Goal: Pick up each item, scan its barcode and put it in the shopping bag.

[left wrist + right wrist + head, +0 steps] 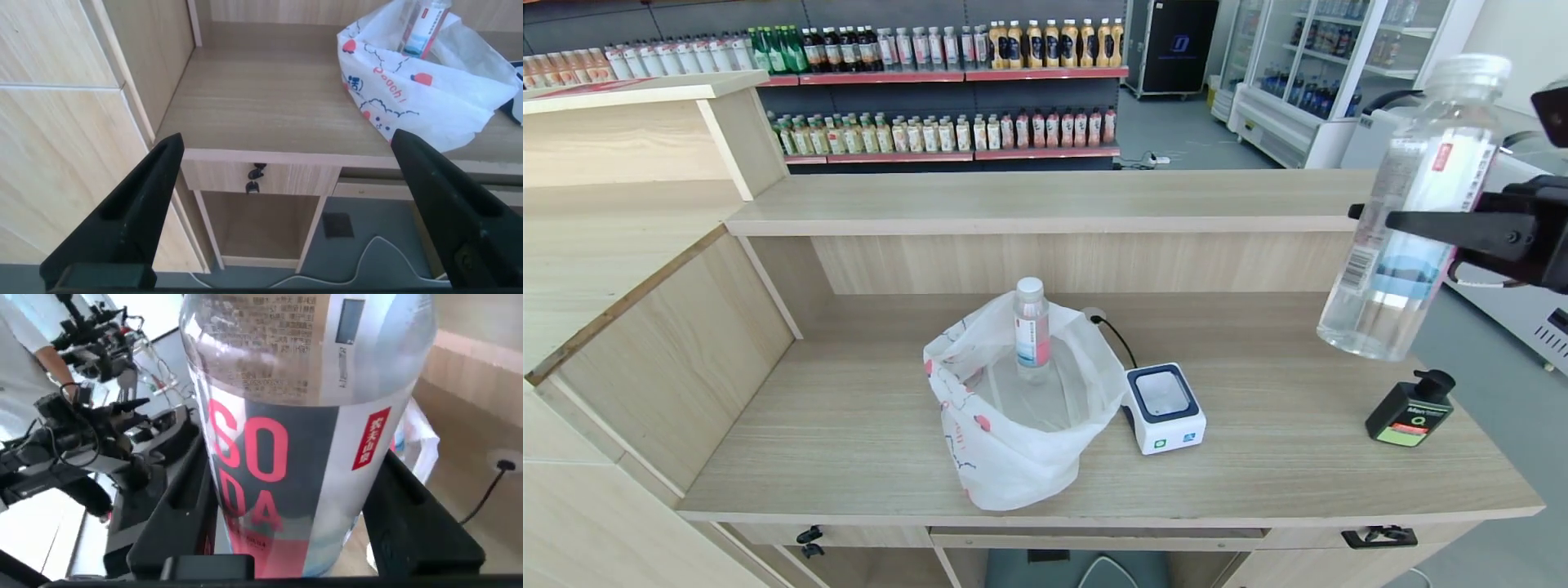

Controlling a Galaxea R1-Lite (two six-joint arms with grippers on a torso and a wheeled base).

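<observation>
Two clear bottles are in play. The held bottle point(1437, 147) hangs in the air at the right edge of the head view, above the counter point(849, 425). Its long axis is near upright but tipped: the cap points to the upper right and the base to the lower left, and a barcode strip runs down its left side. The right gripper point(1388, 220) clamps it about the middle, with a black finger on either side of the label. The second bottle point(1032, 331) stands upright, cap up, inside the white shopping bag point(1005, 441) at the centre of the counter. Just right of the bag sits the scanner point(1165, 407), its window facing up. A black pump bottle point(1410, 408) rests well to the right, below the held bottle. The left gripper point(286, 140) is spread wide with nothing in it, in front of the counter's front edge.
</observation>
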